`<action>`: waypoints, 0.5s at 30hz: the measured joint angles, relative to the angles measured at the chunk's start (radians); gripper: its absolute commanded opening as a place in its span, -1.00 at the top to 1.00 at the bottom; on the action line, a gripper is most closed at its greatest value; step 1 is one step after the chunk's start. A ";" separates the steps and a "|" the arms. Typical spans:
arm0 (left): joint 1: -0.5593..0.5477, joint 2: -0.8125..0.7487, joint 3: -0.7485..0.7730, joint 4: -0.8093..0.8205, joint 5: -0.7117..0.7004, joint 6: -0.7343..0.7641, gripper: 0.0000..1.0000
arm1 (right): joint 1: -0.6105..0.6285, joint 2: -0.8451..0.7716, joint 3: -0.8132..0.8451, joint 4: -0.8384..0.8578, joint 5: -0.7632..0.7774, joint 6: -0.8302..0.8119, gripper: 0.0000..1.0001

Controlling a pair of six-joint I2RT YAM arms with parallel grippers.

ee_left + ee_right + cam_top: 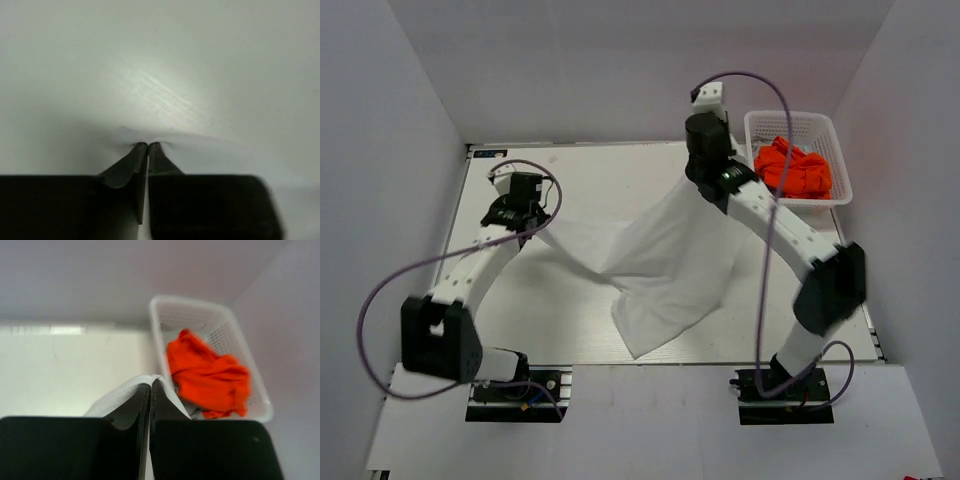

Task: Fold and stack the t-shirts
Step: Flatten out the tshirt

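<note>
Over the table (570,170), the white shirt (660,270) spreads out to the left of the basket (835,135), with two ends lifted and its lower part trailing on the tabletop. The orange shirt (792,168) lies crumpled inside the basket. The right gripper (151,382), just left of the basket, is clamped on one raised end of the white shirt, and the left gripper (148,146), far to the left, pinches the other end.
</note>
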 measured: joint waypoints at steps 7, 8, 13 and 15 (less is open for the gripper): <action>0.046 0.241 0.033 -0.109 0.004 -0.052 -1.00 | -0.111 0.480 0.329 -0.303 -0.246 0.145 -0.54; 0.050 0.232 0.033 -0.110 0.003 -0.056 -1.00 | -0.113 0.500 0.341 -0.331 -0.270 0.165 -0.78; 0.071 0.175 0.032 -0.097 0.011 -0.061 -1.00 | -0.103 0.435 0.271 -0.418 -0.405 0.265 -0.81; 0.073 0.165 0.026 -0.074 0.030 -0.053 -1.00 | -0.097 0.325 0.143 -0.423 -0.503 0.314 -0.81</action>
